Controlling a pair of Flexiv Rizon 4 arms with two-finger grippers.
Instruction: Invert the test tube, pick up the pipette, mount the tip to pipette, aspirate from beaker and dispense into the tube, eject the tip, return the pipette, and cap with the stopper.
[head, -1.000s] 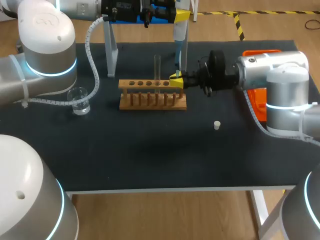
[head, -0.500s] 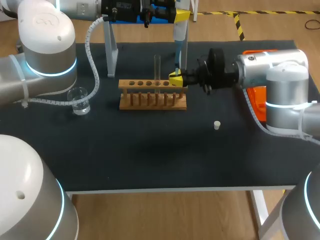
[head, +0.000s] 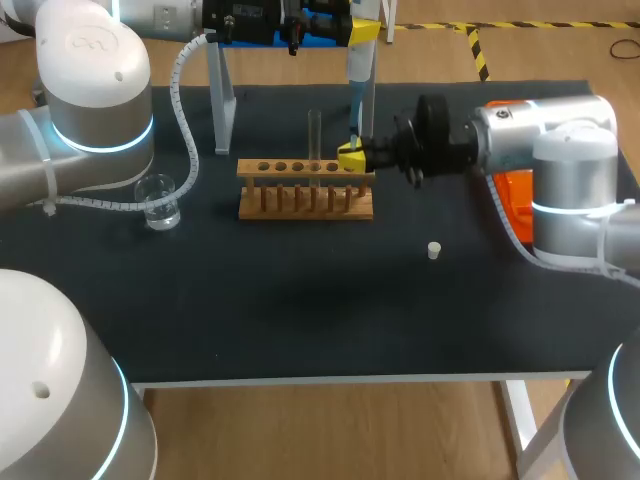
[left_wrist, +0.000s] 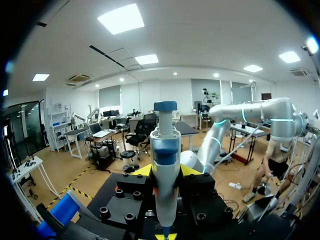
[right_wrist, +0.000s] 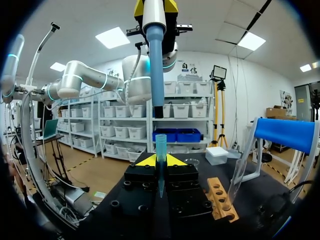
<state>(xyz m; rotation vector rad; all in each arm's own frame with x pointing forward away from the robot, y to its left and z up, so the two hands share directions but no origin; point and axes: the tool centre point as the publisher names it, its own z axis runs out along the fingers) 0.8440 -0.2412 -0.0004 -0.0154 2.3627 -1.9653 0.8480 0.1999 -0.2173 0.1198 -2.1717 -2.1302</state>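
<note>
Pipette (head: 358, 72) is held upright over the far edge of the worktop (head: 300, 320), right of its middle, pinched by the left gripper (left_wrist: 165, 171). In the left wrist view the white-and-blue body is seen clamped between the yellow fingers from both sides. Pipette tip (right_wrist: 160, 165) is pinched by the right gripper (right_wrist: 160, 161), wide end up. It is lined up directly below the blue lower end of the pipette, with a gap left between them, so the tip is not yet mounted. In the head view the right gripper is located just over the right end of the wooden rack (head: 305, 190), which is set toward the far middle of the worktop. Test tube (head: 314, 135) is stood upright in the rack. Beaker (head: 158, 202) is set near the left edge. Stopper (head: 434, 250) is laid on the mat right of centre, well apart from the rack. Orange box (head: 518, 195) is seen at the right edge, partly hidden by the right arm.
</note>
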